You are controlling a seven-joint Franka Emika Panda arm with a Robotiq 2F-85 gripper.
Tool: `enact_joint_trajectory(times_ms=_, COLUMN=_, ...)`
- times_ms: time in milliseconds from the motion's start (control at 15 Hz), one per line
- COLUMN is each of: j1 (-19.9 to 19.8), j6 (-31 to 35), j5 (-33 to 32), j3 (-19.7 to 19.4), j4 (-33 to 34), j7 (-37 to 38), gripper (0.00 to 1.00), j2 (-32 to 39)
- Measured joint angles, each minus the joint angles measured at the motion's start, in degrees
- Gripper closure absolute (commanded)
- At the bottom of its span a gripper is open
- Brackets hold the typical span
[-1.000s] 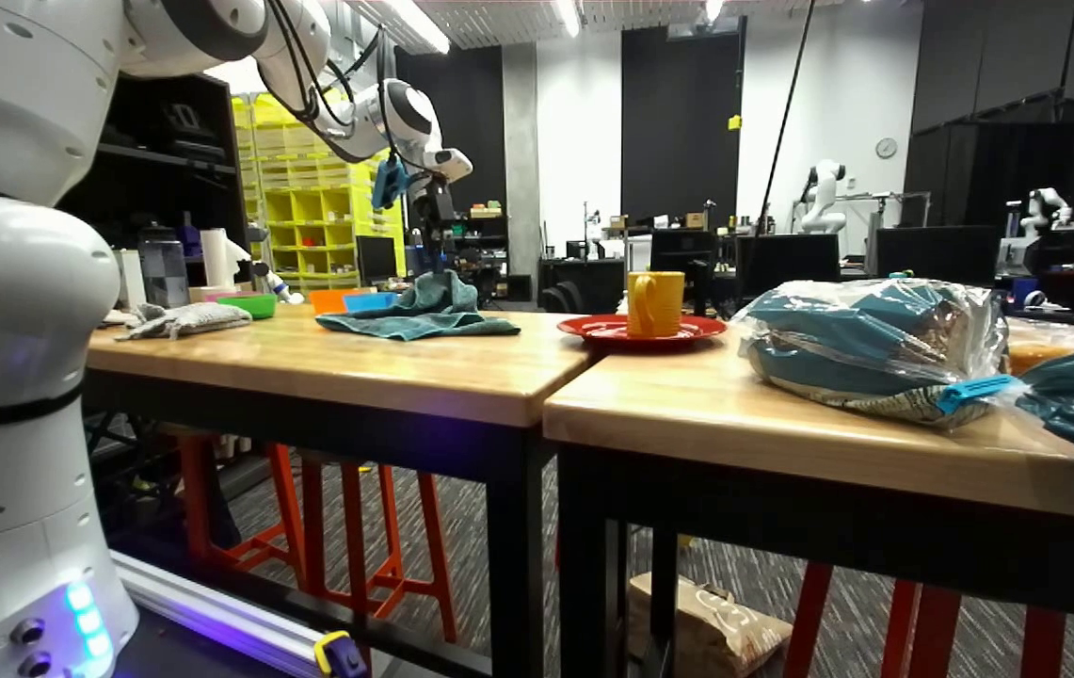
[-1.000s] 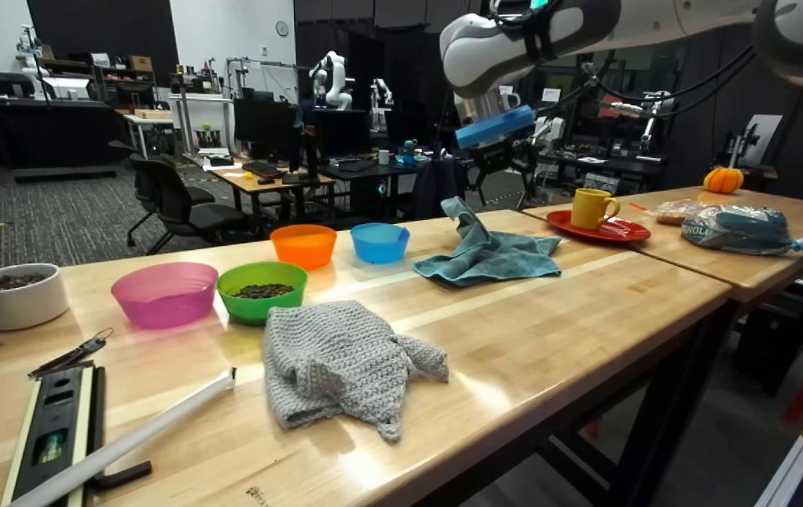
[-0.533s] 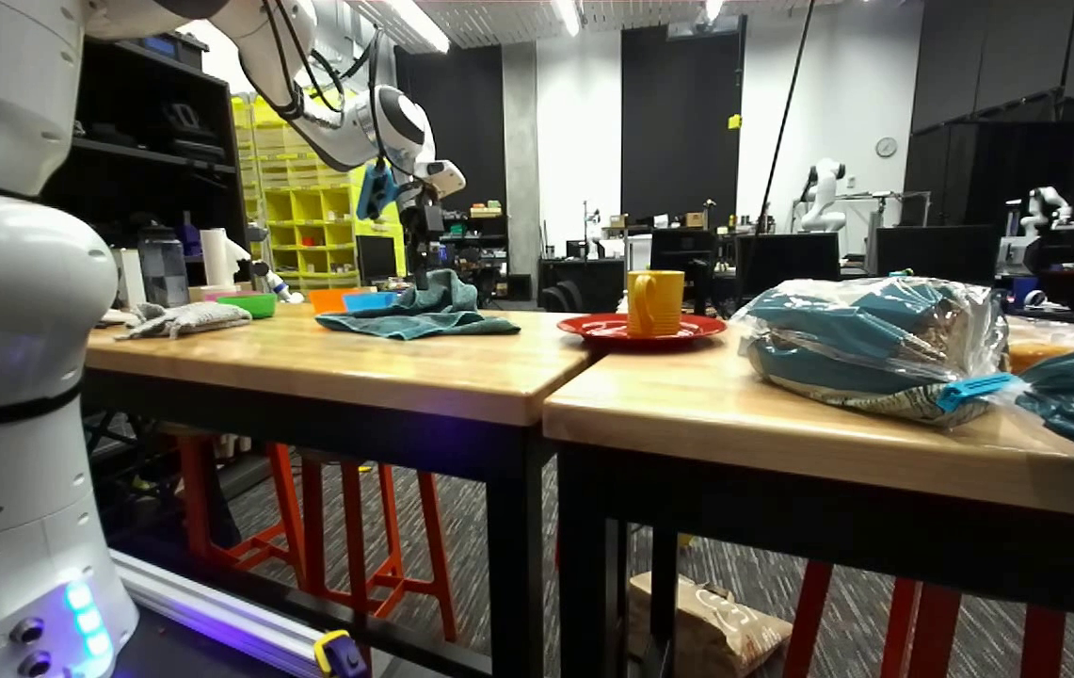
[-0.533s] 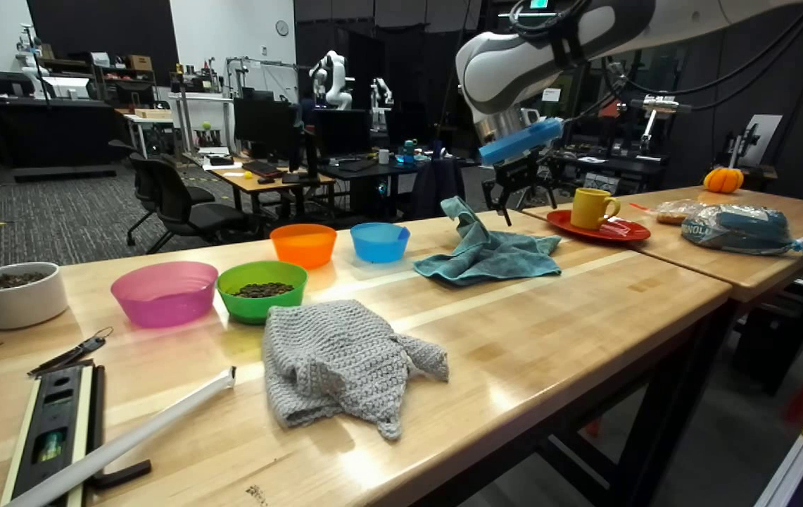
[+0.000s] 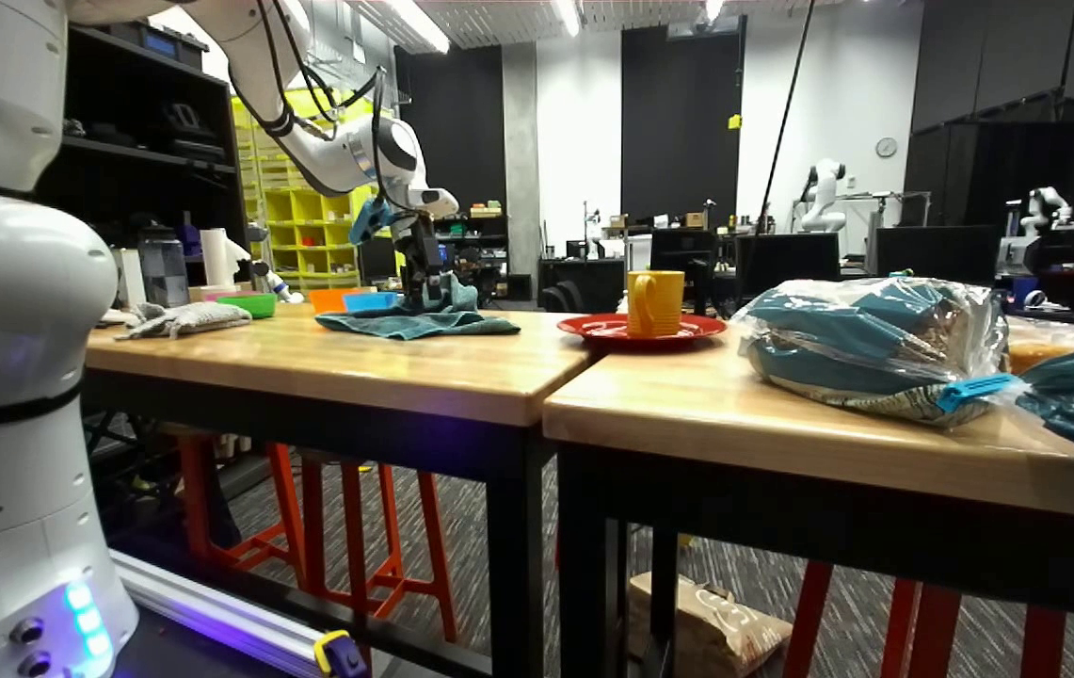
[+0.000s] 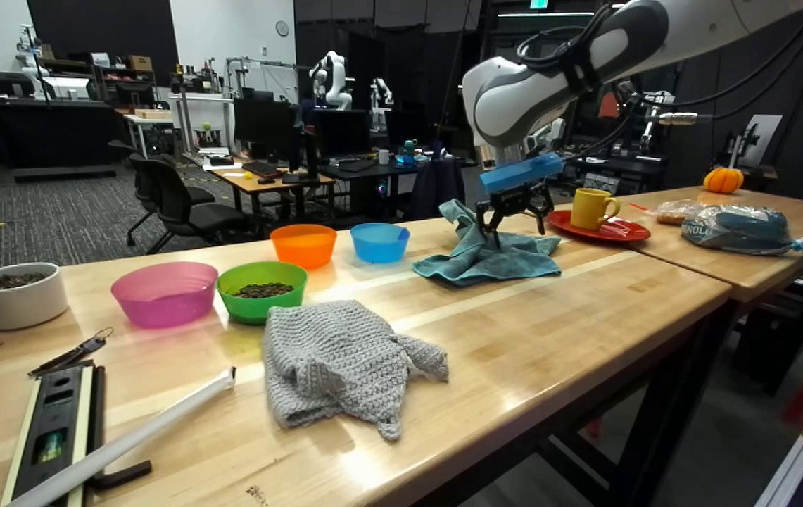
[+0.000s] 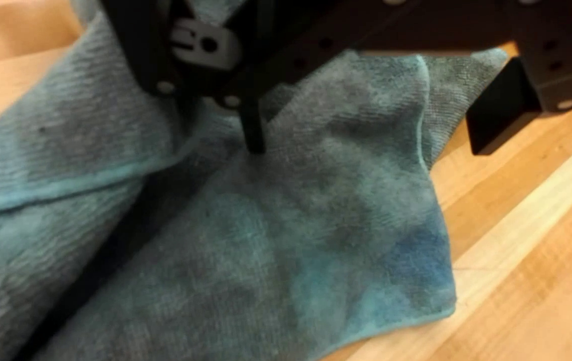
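Observation:
My gripper [image 6: 519,235] is open, with its fingers spread wide, low over a crumpled teal cloth [image 6: 464,262] on the wooden table. In the wrist view the gripper [image 7: 372,144] comes in from the top, and the cloth [image 7: 286,240] fills most of the picture. One finger [image 7: 252,128] is over a fold in the cloth; I cannot tell whether it touches. The opposite finger [image 7: 501,110] is past the cloth's edge, over bare wood. Nothing is held between them. In an exterior view the gripper [image 5: 421,287] partly hides the cloth's raised fold.
A red plate [image 6: 630,231] with a yellow mug [image 6: 587,210] stands beyond the cloth. Blue [image 6: 378,244], orange [image 6: 304,246], green [image 6: 253,310] and pink bowls [image 6: 165,299] line the far side. A grey knitted cloth [image 6: 338,352] lies nearer. A bagged loaf [image 5: 866,339] lies on the adjoining table.
My gripper has come down from above and behind the cloth to just over it. It stays open. The cloth and the other things have not visibly moved.

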Motion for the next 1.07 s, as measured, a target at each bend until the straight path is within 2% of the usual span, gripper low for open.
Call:
enact_joint_trajectory(times_ms=533, j1=0.0, j6=7.8, j5=1.4, j3=0.8, j4=-1.4, j7=-1.8, gripper=0.0, j2=-1.0)
enact_joint_trajectory(times_ms=1067, j1=1.0, j6=10.3, j5=1.4, j3=2.7, j4=-1.2, j7=-2.3, gripper=0.0, j2=-1.9)
